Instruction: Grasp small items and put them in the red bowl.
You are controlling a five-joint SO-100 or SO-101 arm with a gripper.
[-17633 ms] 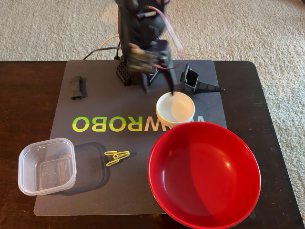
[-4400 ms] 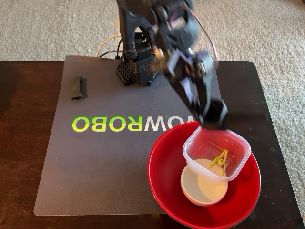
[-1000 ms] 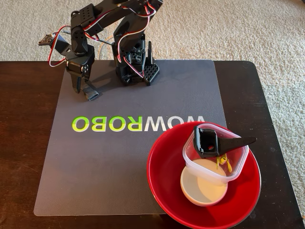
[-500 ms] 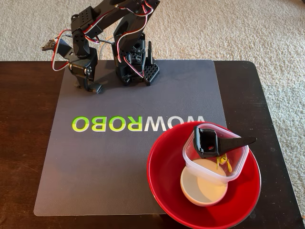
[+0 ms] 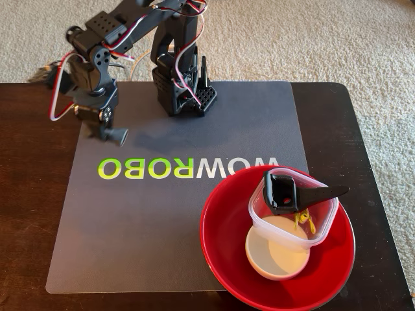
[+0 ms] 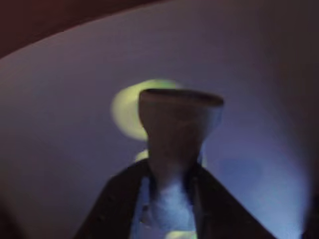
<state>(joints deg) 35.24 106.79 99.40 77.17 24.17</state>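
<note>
Small items first: the short black curved piece (image 5: pixel 117 135) is up off the mat, pinched in the gripper (image 5: pixel 111 133) at the far left of the grey mat (image 5: pixel 162 220), just above the green lettering (image 5: pixel 188 168). In the wrist view the same piece (image 6: pixel 179 134) stands upright between the two fingers, flared end on top, with the fingers (image 6: pixel 122 199) pressed against its lower part from either side; that picture is dim and blurred, and a green smudge of the lettering (image 6: pixel 130 112) glows behind it. The black arm (image 5: pixel 130 39) with its red and white wires bends out to the left from its base (image 5: pixel 181 91) at the far edge of the mat. Over on the near right sits the red bowl (image 5: pixel 224 253), overlapping the mat's right edge on the dark wooden table (image 5: pixel 35 214). Inside it, the small white bowl (image 5: pixel 275 256) lies toward the near side, and the clear tub (image 5: pixel 324 223) rests tilted on top of the white bowl's far rim. In the tub, the black wedge holder (image 5: pixel 285 193) leans with its long tail poking out over the tub's right rim, and the yellow clip (image 5: pixel 303 221) shows beneath it through the plastic. Beyond the table is pale carpet (image 5: pixel 311 39).
</note>
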